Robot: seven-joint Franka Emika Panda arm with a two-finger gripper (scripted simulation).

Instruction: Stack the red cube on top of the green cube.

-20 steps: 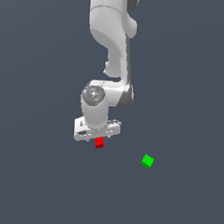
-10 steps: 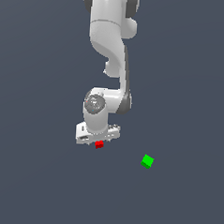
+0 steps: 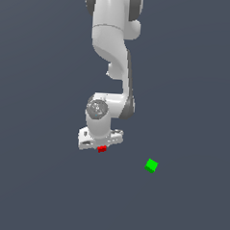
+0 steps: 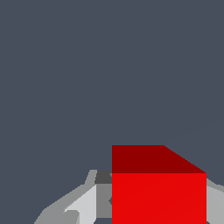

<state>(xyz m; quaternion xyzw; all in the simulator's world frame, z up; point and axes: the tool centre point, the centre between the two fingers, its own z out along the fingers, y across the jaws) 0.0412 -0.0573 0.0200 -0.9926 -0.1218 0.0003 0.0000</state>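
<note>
The red cube (image 3: 102,149) sits on the dark floor, mostly hidden under the white gripper (image 3: 101,145), which stands low over it. In the wrist view the red cube (image 4: 159,192) fills the space between the grey fingers (image 4: 103,201), which lie against both of its sides, so the gripper (image 4: 159,205) is shut on it. The green cube (image 3: 151,165) lies alone on the floor, towards the exterior view's right of the gripper and a little nearer the camera. It does not show in the wrist view.
The white arm (image 3: 113,49) rises straight up above the gripper. Only plain dark grey floor (image 3: 45,190) surrounds the two cubes.
The gripper has come down over the red cube, so less of the cube shows now. The green cube has not moved.
</note>
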